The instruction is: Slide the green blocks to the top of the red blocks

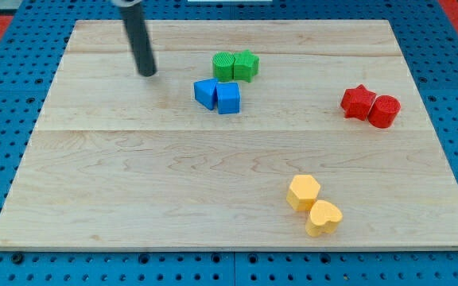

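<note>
Two green blocks sit side by side near the view's top centre: a ridged round one [224, 66] and a star-like one [246, 65]. Two red blocks sit at the view's right: a star [359, 102] and a cylinder [385, 111], touching. My tip [147, 73] rests on the board to the view's left of the green blocks, about a hundred pixels from them and not touching any block. The red blocks lie far to the view's right of the green ones and a little lower.
Two blue blocks [218, 95] sit just below the green pair, touching each other. Two yellow blocks, a hexagon [303, 192] and a heart [324, 218], lie at the view's bottom right. The wooden board [133, 183] lies on a blue pegboard.
</note>
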`<state>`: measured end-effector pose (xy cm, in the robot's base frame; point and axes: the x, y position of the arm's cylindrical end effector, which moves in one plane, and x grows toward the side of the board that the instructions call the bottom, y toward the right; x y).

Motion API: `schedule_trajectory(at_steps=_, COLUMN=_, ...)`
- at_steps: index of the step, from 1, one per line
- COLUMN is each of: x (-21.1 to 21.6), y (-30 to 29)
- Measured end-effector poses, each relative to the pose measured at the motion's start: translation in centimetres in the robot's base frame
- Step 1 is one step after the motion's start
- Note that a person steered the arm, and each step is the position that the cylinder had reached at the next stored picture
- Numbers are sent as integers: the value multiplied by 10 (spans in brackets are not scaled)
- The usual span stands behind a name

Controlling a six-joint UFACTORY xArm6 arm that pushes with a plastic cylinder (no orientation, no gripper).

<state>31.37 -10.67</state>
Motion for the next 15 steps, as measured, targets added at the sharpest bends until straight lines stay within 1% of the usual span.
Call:
schedule_trajectory(at_steps=1, x=3, y=76)
schedule_trajectory(at_steps=2, x=-13, y=102)
schedule_trajectory(at_steps=3, x=-17, y=115)
schedule_trajectory(at_steps=4, x=-17, y=159)
schedule_trajectory(at_steps=5, x=-9, y=190)
schedule_trajectory(at_steps=6, x=15, y=176)
schedule_trajectory(at_steps=7, x=2, y=150)
schedule_trajectory(at_steps=8, x=-36, y=177)
schedule_trajectory(at_steps=9, x=-20, y=244)
schedule_trajectory(at_steps=10, x=-5, y=282)
schedule_trajectory(at_steps=12, x=-11, y=280)
schedule_trajectory(at_steps=13, x=24, y=253)
schedule_trajectory(at_steps=14, x=32, y=225)
schedule_trajectory(at_steps=15, x=52, y=192)
